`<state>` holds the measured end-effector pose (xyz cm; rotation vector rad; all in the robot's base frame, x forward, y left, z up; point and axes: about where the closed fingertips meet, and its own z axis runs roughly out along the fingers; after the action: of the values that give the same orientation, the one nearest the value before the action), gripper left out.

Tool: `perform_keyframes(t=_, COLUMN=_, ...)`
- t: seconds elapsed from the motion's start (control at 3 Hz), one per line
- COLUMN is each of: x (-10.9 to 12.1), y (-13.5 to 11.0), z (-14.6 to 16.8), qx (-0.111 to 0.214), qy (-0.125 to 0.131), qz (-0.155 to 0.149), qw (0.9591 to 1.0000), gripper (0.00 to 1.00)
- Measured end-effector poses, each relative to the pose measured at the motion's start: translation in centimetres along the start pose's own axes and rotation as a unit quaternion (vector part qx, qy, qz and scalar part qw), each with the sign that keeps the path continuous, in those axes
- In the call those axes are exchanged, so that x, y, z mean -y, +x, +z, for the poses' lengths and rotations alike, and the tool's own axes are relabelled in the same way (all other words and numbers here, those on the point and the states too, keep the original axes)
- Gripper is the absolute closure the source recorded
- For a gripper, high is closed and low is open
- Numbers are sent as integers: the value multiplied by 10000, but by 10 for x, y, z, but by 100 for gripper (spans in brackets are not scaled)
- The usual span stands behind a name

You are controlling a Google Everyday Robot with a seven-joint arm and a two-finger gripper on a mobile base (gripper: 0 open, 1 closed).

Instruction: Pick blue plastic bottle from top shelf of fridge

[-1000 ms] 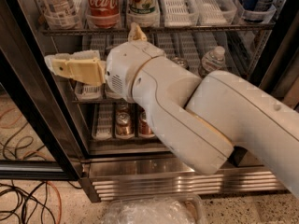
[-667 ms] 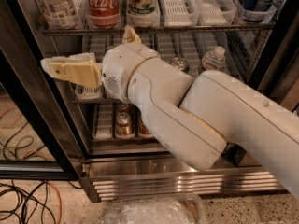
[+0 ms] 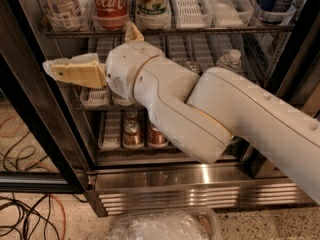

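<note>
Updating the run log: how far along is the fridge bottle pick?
Done: arm is at the open fridge. In hand: end effector hovers at the left, below the top shelf. Left: the blue plastic bottle stands on that shelf ungrasped; rise to it, grip, withdraw.

Single view. The camera sits high outside the fridge (image 3: 175,181) and faces forward and down into it. Close range: the arm (image 3: 225,114) fills the centre and right of frame. The top shelf (image 3: 170,31) runs along the upper edge, the floor (image 3: 30,219) along the lower. The gripper (image 3: 55,68) sits left of centre, just below that shelf's level.
</note>
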<state>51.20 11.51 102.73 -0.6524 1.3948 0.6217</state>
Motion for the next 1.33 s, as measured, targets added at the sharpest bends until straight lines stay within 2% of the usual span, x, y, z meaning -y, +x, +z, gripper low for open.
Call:
perform_keyframes(t=0.33, x=-1, y=-12, z=20, qx=199, qy=-187, qz=-151, qw=9995, gripper=0)
perform_keyframes(t=0.67, x=-1, y=-12, z=20, qx=199, qy=-188, qz=-151, qw=9995, gripper=0)
perform_keyframes(t=1.33, x=-18, y=-11, z=43, qx=62, qy=-332, qz=-592, qw=9977, gripper=0)
